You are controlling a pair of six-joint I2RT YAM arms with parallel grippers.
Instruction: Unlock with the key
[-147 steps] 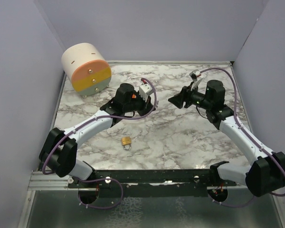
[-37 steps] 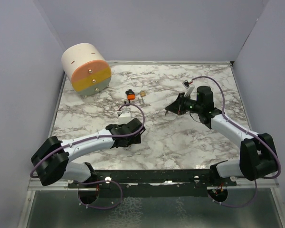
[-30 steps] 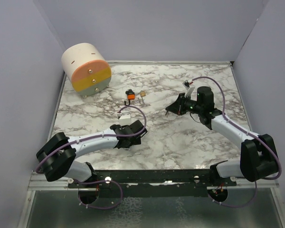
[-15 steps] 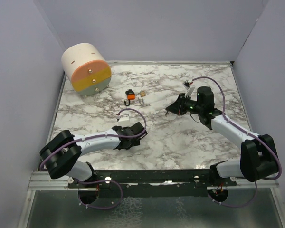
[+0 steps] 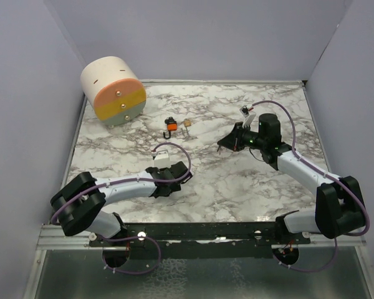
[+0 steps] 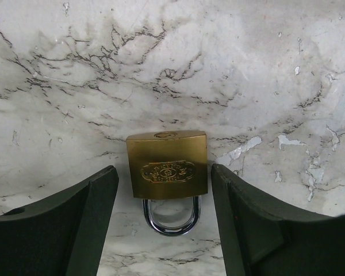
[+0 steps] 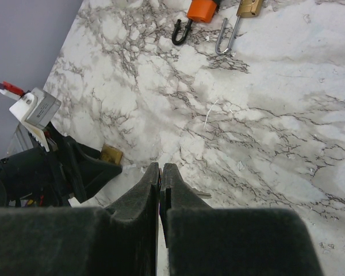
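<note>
A brass padlock (image 6: 167, 165) lies flat on the marble, its steel shackle (image 6: 171, 215) pointing toward the front of the table. My left gripper (image 6: 164, 172) is down over it, open, one finger on each side of the body with only a thin gap left. The top view hides the padlock under my left gripper (image 5: 164, 185); the right wrist view shows a corner of the padlock (image 7: 111, 154). My right gripper (image 7: 161, 168) hovers over mid-table, shut on the key, whose thin grey blade (image 7: 202, 195) sticks out sideways. It is also in the top view, my right gripper (image 5: 224, 144).
An orange padlock (image 5: 170, 124) and a small brass padlock with an open shackle (image 5: 187, 124) lie at mid-back. A round drawer unit with orange, yellow and green fronts (image 5: 112, 91) stands at the back left. Purple walls enclose the table.
My left gripper has settled lower over the brass padlock and its jaws are now open around it. The right arm has moved lower, now with the key.
</note>
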